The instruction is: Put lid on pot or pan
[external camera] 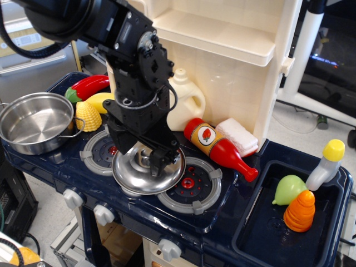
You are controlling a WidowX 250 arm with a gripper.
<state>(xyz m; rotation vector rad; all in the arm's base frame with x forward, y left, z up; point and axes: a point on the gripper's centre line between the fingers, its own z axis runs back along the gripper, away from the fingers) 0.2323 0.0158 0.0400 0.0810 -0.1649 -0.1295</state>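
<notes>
The lid, a shiny round steel disc, lies flat on the dark blue toy stove between the two grey burner rings. Its centre knob is mostly hidden by my gripper. The gripper is straight above the lid with its black fingers down on either side of the knob, jaws still apart. The pot, a shallow shiny steel pot with wire loop handles, stands empty at the stove's far left, well away from the lid.
A red ketchup bottle, a white jug and a white sponge lie right of the arm. Corn, a banana and a red pepper sit beside the pot. The sink basin holds toy items at right.
</notes>
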